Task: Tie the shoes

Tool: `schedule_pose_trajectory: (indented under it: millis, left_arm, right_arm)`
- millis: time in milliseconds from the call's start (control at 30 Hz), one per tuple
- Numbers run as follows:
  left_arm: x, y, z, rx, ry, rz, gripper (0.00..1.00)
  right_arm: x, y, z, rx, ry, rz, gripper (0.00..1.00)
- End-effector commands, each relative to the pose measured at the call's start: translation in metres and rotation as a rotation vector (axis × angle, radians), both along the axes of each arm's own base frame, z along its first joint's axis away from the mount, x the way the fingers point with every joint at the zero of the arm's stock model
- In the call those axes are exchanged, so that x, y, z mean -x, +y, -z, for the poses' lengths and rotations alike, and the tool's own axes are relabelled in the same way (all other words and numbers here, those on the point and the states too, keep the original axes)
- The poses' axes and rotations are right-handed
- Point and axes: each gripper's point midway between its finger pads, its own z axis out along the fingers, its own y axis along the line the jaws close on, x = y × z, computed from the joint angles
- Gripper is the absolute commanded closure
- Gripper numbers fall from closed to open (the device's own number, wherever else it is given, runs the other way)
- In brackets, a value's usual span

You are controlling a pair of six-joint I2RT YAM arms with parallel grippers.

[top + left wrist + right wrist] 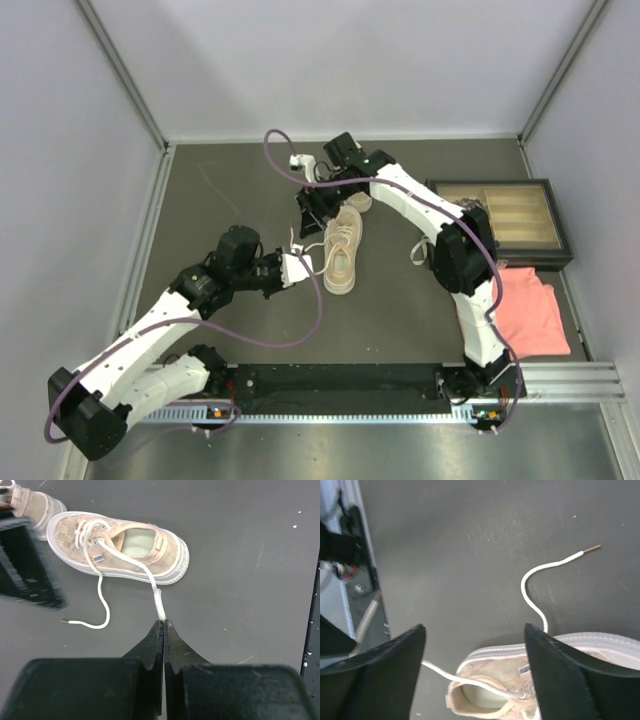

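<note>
One tan sneaker [342, 258] lies on the dark table, toe towards the back. It also shows in the left wrist view [120, 547] and the right wrist view [520, 685]. The second sneaker [358, 199] lies just behind it, partly hidden by the right arm, and shows at a corner of the left wrist view [30, 502]. My left gripper [163, 623] is shut on one white lace [150, 577], which runs tight from the shoe over its opening. The other lace [102, 605] lies loose on the table [535, 587]. My right gripper [475, 627] is open and empty beside the shoe's toe.
A black tray with wooden compartments [505, 215] stands at the right. A pink cloth [530, 310] lies in front of it. Grey walls close in the table on three sides. A metal rail [560, 385] runs along the near edge.
</note>
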Motion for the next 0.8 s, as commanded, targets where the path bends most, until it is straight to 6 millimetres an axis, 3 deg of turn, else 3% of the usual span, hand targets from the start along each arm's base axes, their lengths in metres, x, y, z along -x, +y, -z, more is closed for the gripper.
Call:
schedule_pose_trajectory:
  millis: [0, 33, 100, 200, 233, 267, 300, 333, 367, 400, 433, 500, 533, 633, 767]
  left_arm:
    - [-0.002, -0.013, -0.009, 0.053, -0.010, 0.027, 1.00]
    - [-0.014, -0.017, -0.014, 0.064, -0.010, -0.010, 1.00]
    - [-0.032, -0.026, -0.026, 0.110, -0.010, -0.069, 1.00]
    - [-0.065, -0.038, -0.039, 0.152, 0.021, -0.148, 1.00]
    - [-0.090, -0.042, -0.045, 0.178, 0.015, -0.195, 1.00]
    - [-0.107, -0.041, -0.047, 0.191, 0.024, -0.259, 1.00]
    - [-0.126, -0.042, -0.032, 0.168, 0.060, -0.316, 1.00]
    - [-0.151, -0.039, -0.053, 0.213, 0.028, -0.372, 1.00]
    - [-0.167, -0.037, -0.054, 0.242, 0.061, -0.426, 1.00]
    - [-0.184, -0.037, -0.039, 0.235, 0.106, -0.462, 1.00]
    - [-0.206, -0.030, -0.055, 0.274, 0.093, -0.498, 1.00]
    - [-0.233, -0.032, -0.047, 0.293, 0.137, -0.528, 1.00]
    - [-0.243, -0.028, -0.042, 0.293, 0.152, -0.549, 1.00]
    - [-0.261, -0.032, -0.024, 0.304, 0.205, -0.559, 1.00]
    - [-0.272, -0.037, 0.001, 0.304, 0.274, -0.585, 1.00]
  right_arm:
    - [-0.031, -0.011, -0.093, -0.201, -0.079, 0.092, 0.07]
    - [-0.035, -0.018, -0.104, -0.219, -0.084, 0.115, 0.01]
    - [-0.047, -0.035, -0.114, -0.231, -0.082, 0.171, 0.01]
    - [-0.064, -0.076, -0.120, -0.220, -0.103, 0.263, 0.01]
    - [-0.071, -0.095, -0.110, -0.198, -0.088, 0.305, 0.01]
    - [-0.069, -0.106, -0.115, -0.197, -0.107, 0.314, 0.01]
    - [-0.067, -0.115, -0.109, -0.178, -0.091, 0.328, 0.01]
    - [-0.069, -0.132, -0.097, -0.147, -0.086, 0.347, 0.01]
    - [-0.064, -0.138, -0.097, -0.136, -0.092, 0.351, 0.01]
    - [-0.061, -0.145, -0.092, -0.120, -0.083, 0.356, 0.02]
    - [-0.055, -0.153, -0.077, -0.091, -0.051, 0.368, 0.02]
    - [-0.048, -0.164, -0.073, -0.078, -0.059, 0.374, 0.03]
    - [-0.041, -0.167, -0.060, -0.061, -0.040, 0.369, 0.03]
    - [-0.029, -0.172, -0.047, -0.044, -0.024, 0.370, 0.07]
    - [-0.024, -0.174, -0.040, -0.040, -0.028, 0.367, 0.26]
